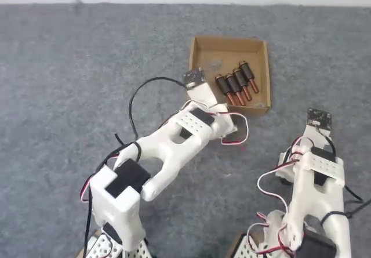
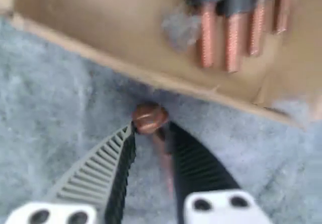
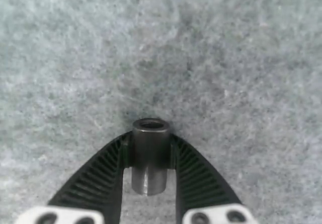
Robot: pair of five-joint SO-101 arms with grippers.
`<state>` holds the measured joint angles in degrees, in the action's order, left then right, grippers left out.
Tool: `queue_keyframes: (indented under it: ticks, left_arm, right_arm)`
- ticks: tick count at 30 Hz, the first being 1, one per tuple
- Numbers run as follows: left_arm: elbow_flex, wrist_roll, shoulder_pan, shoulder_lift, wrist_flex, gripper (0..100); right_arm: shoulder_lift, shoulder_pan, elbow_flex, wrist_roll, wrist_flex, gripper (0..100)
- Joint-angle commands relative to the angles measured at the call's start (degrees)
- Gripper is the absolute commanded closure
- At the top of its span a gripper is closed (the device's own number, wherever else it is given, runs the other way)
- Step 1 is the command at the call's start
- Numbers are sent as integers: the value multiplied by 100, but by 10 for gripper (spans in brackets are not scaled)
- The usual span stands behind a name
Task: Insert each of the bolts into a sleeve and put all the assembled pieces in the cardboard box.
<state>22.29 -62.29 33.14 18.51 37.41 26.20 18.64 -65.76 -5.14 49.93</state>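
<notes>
The copper bolt (image 2: 150,118) is pinched between the tips of the left claw (image 2: 151,129), just outside the near wall of the cardboard box (image 2: 90,22), over the grey tabletop (image 1: 75,66). That wall stands between it and four assembled pieces (image 1: 235,84) lying side by side inside. Well apart, the right claw (image 3: 149,144) grips a dark sleeve (image 3: 149,158), its open bore showing.

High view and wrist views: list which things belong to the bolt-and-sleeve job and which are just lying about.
Job: bolt, in left gripper; sleeve, in right gripper; four assembled pieces; box.
Lying about: grey fluff in the box; grey mat.
</notes>
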Motion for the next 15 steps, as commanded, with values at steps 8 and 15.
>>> queue_keyframes:
  ticks: [8, 15]
  left_arm:
    - [-435, 1073, 352, -70, 853, 988]
    - [-673, 1433, 299, -62, 1389, 973]
  right_arm:
    - [268, -75, 26, 53, -66, 993]
    - [268, -75, 26, 53, -66, 993]
